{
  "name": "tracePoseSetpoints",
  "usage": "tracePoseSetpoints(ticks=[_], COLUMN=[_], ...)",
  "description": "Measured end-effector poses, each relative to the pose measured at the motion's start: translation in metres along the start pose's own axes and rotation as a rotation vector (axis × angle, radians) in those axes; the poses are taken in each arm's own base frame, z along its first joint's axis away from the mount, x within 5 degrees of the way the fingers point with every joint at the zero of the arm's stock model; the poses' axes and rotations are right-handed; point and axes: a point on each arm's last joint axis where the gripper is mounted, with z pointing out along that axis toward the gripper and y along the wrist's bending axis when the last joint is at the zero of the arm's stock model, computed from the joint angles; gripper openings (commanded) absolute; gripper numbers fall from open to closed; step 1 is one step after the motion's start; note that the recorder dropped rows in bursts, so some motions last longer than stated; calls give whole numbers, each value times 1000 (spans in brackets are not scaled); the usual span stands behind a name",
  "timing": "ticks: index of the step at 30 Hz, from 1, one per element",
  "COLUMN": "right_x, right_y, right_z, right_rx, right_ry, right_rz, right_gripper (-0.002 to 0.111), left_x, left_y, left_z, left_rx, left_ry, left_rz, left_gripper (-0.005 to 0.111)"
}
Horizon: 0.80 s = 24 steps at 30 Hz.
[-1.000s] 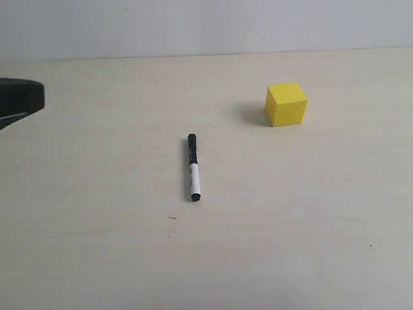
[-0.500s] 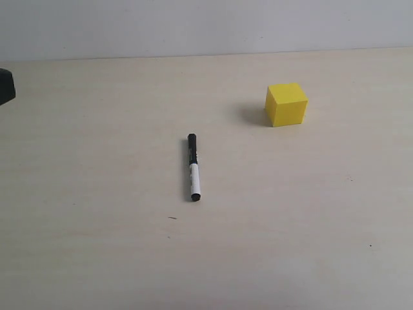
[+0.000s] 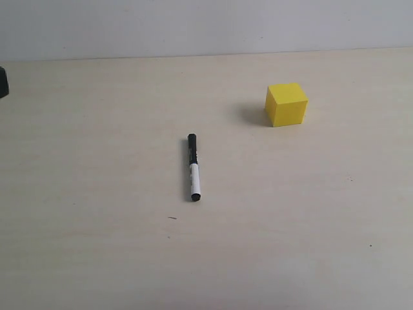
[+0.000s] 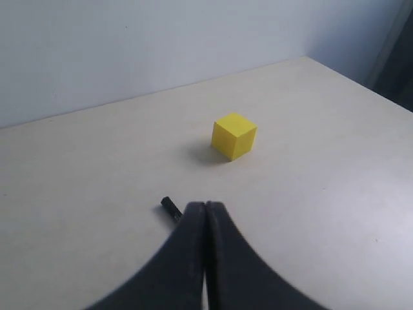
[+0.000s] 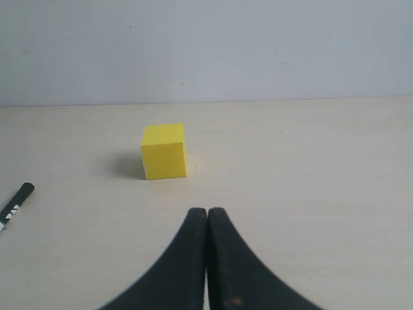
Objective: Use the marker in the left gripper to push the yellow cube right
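The marker (image 3: 193,168) lies flat on the bench (image 3: 97,252), well apart from the yellow cube (image 3: 286,104). In the exterior view it sits to the cube's left and nearer the camera. The left gripper (image 4: 205,208) hangs above the bench on the marker's side of the cube, its jaws pressed together on nothing. The right gripper (image 5: 207,212) faces the cube from a distance, jaws likewise closed and empty.

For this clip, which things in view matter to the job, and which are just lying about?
Job: marker, lying loose on the table; yellow cube; left gripper, shut, empty.
Just there: right gripper, shut; the table itself.
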Motion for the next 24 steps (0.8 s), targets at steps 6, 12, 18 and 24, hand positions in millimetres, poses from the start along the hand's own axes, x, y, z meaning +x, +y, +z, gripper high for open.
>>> tracePoseSetpoints(ticks=[6, 12, 18, 24], right_x=[0, 0, 0, 0], right_y=[0, 0, 0, 0], right_z=[0, 0, 0, 0], right_rx=[0, 0, 0, 0], right_ry=[0, 0, 0, 0], right_rz=[0, 0, 0, 0], right_gripper=[0, 0, 0, 0], left_x=[-7, -7, 1, 8], left_y=[23, 40, 35, 28], left_z=[-30, -68, -106, -125], left_rx=[-172, -419, -575, -638], left_ry=[-140, -279, -411, -492], left_rz=[-64, -118, -133, -132], left_gripper=[0, 0, 0, 0])
